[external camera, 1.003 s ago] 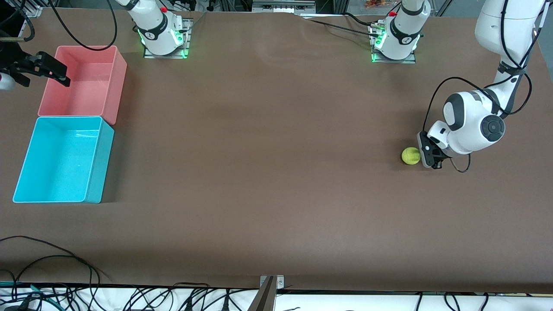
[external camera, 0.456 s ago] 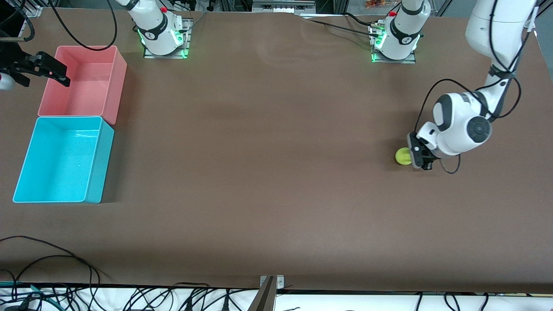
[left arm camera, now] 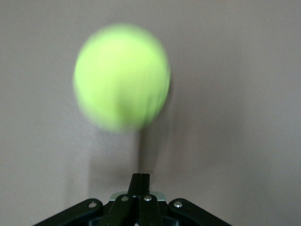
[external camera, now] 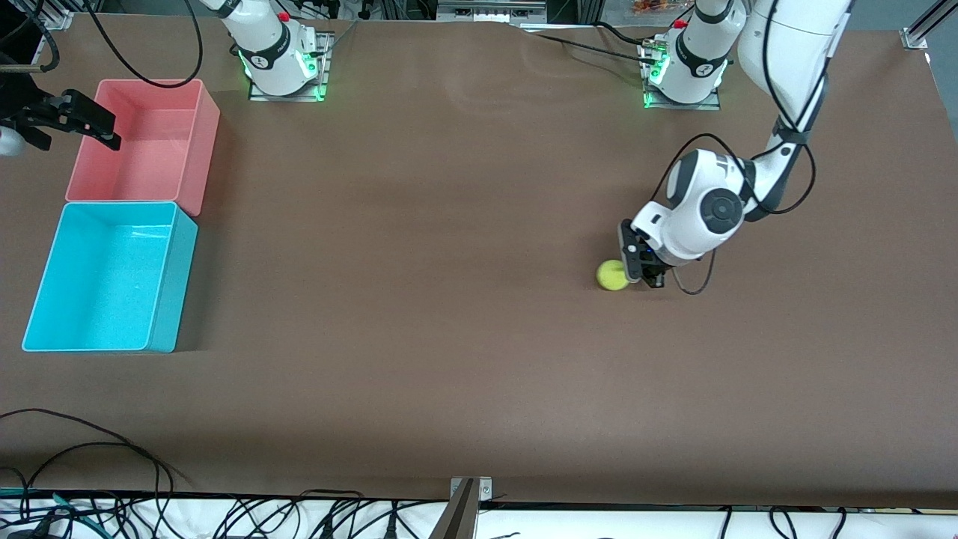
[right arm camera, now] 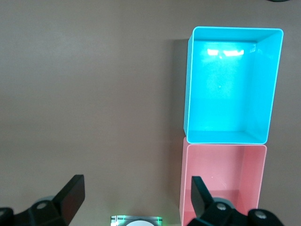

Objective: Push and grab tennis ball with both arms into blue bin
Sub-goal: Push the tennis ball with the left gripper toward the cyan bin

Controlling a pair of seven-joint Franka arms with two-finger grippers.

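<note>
Yellow-green tennis ball [external camera: 612,275] blurred; left gripper [external camera: 636,263] jaws partly hidden.

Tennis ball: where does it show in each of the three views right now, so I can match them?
Front view: tennis ball on the table, against the shut left gripper, toward the left arm's end.
Left wrist view: tennis ball just ahead of the left gripper.
Right wrist view: not in it.
Shared landmark: the left gripper.

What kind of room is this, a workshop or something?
Probably a robotics lab: two arms bolted to a brown table, loose cables along its edge, and practice props, a ball and plastic bins.
</note>
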